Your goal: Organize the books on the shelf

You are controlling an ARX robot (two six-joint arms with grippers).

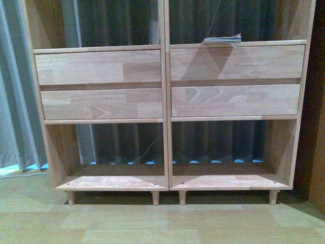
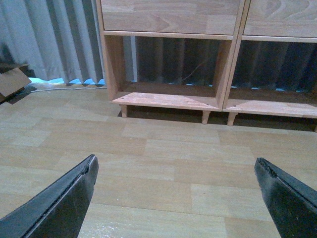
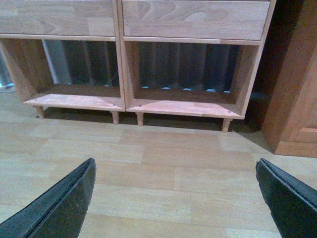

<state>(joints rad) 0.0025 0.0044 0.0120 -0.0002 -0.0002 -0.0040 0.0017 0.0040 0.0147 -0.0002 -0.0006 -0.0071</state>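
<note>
The light-wood shelf (image 1: 165,81) fills the front view, two columns with two drawer fronts each and open bays at the bottom on peg legs. A thin whitish-grey book (image 1: 223,39) lies flat on the right column's ledge above the upper drawer, its edge overhanging a little. No teal book shows. Neither arm appears in the front view. My left gripper (image 2: 176,171) is open over bare floor, facing the shelf's (image 2: 168,101) left bay. My right gripper (image 3: 176,171) is open too, empty, facing the shelf's (image 3: 183,106) right bay.
Grey curtains (image 1: 12,86) hang behind and left of the shelf. A cardboard box (image 2: 11,82) sits on the floor at the left. A darker wooden cabinet (image 3: 297,99) stands close to the shelf's right side. Wood-pattern floor (image 1: 162,218) lies in front.
</note>
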